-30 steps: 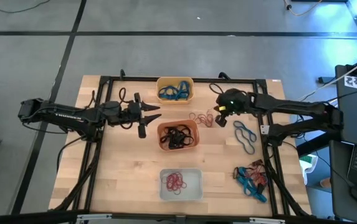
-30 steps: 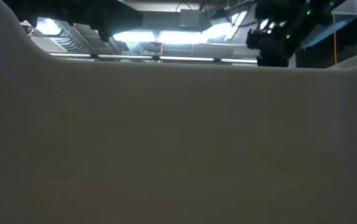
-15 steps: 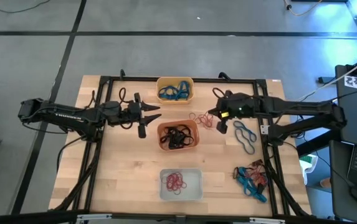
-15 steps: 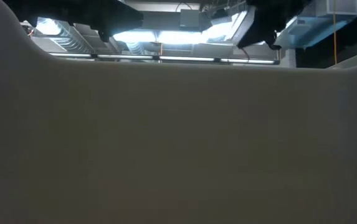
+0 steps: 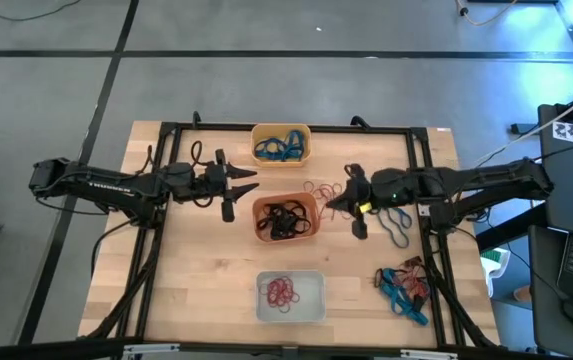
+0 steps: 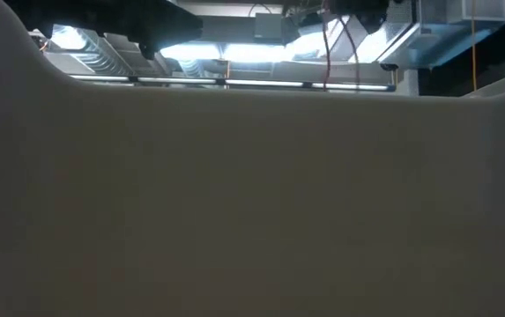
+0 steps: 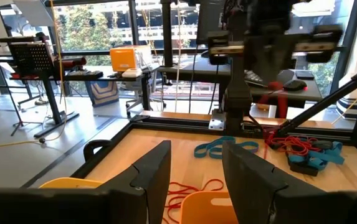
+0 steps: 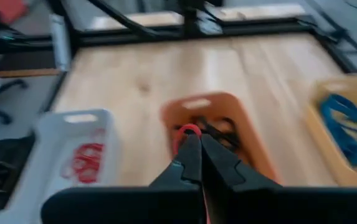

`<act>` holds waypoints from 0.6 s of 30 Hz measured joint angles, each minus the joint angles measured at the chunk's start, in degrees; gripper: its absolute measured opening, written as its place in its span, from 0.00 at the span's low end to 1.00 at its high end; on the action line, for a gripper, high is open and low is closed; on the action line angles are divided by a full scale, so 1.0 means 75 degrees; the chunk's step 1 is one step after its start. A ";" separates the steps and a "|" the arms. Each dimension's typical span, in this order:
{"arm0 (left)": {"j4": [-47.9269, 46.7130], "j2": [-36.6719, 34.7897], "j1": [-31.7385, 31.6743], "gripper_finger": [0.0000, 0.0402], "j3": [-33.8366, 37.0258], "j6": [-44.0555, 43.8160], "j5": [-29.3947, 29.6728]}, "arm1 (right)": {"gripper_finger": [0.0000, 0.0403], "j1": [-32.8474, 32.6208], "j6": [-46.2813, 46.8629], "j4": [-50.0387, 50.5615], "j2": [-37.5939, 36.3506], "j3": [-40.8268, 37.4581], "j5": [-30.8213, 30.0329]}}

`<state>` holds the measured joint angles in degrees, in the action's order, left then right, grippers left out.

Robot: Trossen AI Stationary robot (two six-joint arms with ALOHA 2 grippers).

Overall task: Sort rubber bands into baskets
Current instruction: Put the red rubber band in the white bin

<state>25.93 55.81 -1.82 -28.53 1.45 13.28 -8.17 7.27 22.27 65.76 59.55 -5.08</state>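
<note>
Grey floor crossed by dark lines surrounds a pale wooden table (image 5: 206, 280) edged by a black frame (image 5: 156, 250). Down its middle stand three small tubs with rounded corners: the yellow-orange basket (image 5: 281, 144) toward twelve o'clock holds blue-teal loops, the red-orange basket (image 5: 286, 217) at the centre holds a black tangle, and the whitish basket (image 5: 290, 296) toward six o'clock holds a small heap of red-pink bands. Loose rubber bands lie on the three o'clock side: a few thin red-pink loops (image 5: 318, 189) just beside the centre tub, two long blue-teal loops (image 5: 394, 220) farther out, and a mixed pile of blue-teal, red and black (image 5: 403, 285) toward four o'clock. The right gripper (image 5: 336, 203) hangs at the centre tub's three o'clock edge, its fingers pressed together on a thin red-pink band (image 8: 189, 130); in the right wrist view that small loop curls over the closed tips, with the black-filled tub just beyond. From table height the same band (image 6: 327, 53) shows as thin red strands hanging under the dark arm, the near wall of a pale tub (image 6: 252, 202) filling most of that view. The left gripper (image 5: 241, 181) waits at the nine o'clock side of the centre tub, fingers spread with nothing between them.
</note>
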 joint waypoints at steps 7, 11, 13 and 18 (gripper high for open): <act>0.0000 0.0000 0.0001 0.35 0.0000 0.0000 0.0000 | 0.00 -0.0817 -0.0006 -0.1169 0.0544 0.0003 0.0413; 0.0000 0.0000 -0.0001 0.35 0.0000 0.0000 0.0000 | 0.00 -0.1114 -0.0006 -0.1617 0.1045 0.0006 0.0430; 0.0000 0.0000 -0.0001 0.35 0.0000 0.0000 0.0003 | 0.00 -0.1222 -0.0006 -0.1703 0.1307 0.0006 0.0431; 0.0003 0.0000 0.0002 0.35 0.0000 0.0003 0.0001 | 0.00 -0.1330 -0.0010 -0.2224 0.2052 0.0004 0.1228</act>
<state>25.96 55.81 -1.80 -28.53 1.48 13.28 -18.15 7.19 5.59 81.15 59.58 4.13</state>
